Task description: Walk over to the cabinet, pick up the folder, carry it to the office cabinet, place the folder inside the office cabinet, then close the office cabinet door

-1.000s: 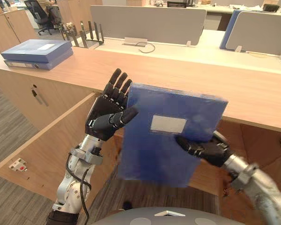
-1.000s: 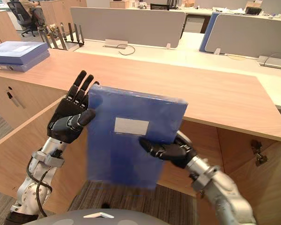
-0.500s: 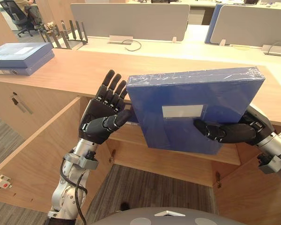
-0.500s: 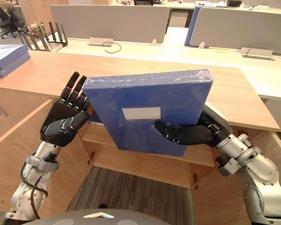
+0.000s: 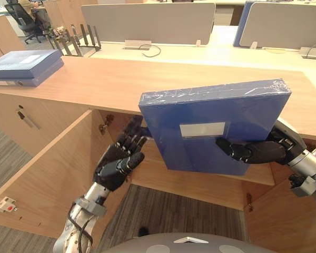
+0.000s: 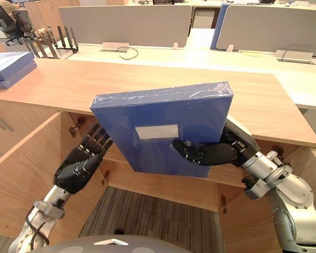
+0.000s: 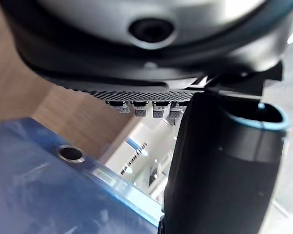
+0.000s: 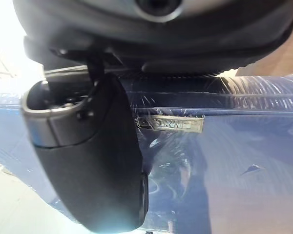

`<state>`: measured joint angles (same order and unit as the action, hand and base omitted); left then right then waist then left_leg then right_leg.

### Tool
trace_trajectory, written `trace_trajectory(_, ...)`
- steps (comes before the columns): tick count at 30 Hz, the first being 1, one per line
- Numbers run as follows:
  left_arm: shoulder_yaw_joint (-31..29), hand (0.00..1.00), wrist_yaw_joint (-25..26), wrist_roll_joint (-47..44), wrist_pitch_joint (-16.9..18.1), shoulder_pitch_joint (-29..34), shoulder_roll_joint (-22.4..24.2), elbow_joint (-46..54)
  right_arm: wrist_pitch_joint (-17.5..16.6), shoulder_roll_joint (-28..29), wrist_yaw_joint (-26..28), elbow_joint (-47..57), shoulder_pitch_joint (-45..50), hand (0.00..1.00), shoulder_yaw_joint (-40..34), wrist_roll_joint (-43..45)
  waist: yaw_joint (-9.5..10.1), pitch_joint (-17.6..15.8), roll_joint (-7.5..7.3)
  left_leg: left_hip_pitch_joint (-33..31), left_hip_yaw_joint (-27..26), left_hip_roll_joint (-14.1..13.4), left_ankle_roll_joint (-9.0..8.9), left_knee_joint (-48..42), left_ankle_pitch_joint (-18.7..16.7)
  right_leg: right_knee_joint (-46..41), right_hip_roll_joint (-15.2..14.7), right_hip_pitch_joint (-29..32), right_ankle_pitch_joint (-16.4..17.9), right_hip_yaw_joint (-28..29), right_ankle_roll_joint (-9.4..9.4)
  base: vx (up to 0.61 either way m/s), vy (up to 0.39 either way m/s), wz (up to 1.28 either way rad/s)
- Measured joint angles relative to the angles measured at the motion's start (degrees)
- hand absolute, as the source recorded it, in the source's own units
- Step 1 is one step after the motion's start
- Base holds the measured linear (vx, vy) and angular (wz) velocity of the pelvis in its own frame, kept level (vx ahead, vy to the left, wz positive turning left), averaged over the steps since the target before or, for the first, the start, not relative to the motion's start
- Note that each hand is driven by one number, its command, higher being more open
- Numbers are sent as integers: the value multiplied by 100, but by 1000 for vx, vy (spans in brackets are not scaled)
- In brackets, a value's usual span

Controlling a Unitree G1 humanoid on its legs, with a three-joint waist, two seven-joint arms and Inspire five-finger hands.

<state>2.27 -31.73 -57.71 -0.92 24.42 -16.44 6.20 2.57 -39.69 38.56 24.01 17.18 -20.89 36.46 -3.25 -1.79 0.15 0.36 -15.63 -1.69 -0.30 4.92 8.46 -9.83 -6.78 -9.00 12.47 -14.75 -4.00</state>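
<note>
The blue folder (image 5: 237, 113) is held up in the middle and right of the frame. It is wrapped in shiny film and stands on edge, tilted, with its spine uppermost. It sits in front of the open office cabinet under the bench (image 5: 121, 79). A white label (image 5: 202, 129) sits on the face turned to the camera.

The right hand (image 5: 258, 152) comes in from the right edge and grasps the folder low on that side. Its thumb lies across the front face just under the label, and its fingers go behind the cover. In the right wrist view the thumb presses the film beside a small metal tag (image 8: 171, 123).

The left hand (image 5: 115, 166) is at lower left of centre, beside the folder's left edge. Its fingers (image 5: 130, 142) are released and nearly straight, pointing up towards that edge. Whether they touch the folder I cannot tell. The left wrist view shows the blue cover close by, with a metal-ringed hole (image 7: 71, 153) in it.

Behind the folder a wooden shelf (image 5: 195, 179) crosses the cabinet. The left cabinet door (image 5: 47, 174) stands wide open across the lower left of the frame. At upper left a stack of blue folders (image 5: 26, 66) lies on the bench, with a black file rack (image 5: 79, 38) beyond it. Grey divider screens (image 5: 147, 22) run along the top of the frame, and grey carpet (image 5: 189, 213) shows at the bottom centre.
</note>
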Motion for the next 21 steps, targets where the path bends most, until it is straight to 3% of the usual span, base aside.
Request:
trace_trajectory(12,-50,100,-356,-21,-285,323,65,-1150,0,0,141,-58,66,0,-2,2,77,-31,-52,-90,68,19,45,0,-29,17,-3,8,2,-90,-3,4,-1,3)
trace_trajectory(21,-160,100,-520,1382,-320,550,48,-3180,2,1,153,-196,50,0,-42,-3,86,-22,-48,-100,111,24,48,-1,-27,15,-9,6,4,-128,-5,0,0,0)
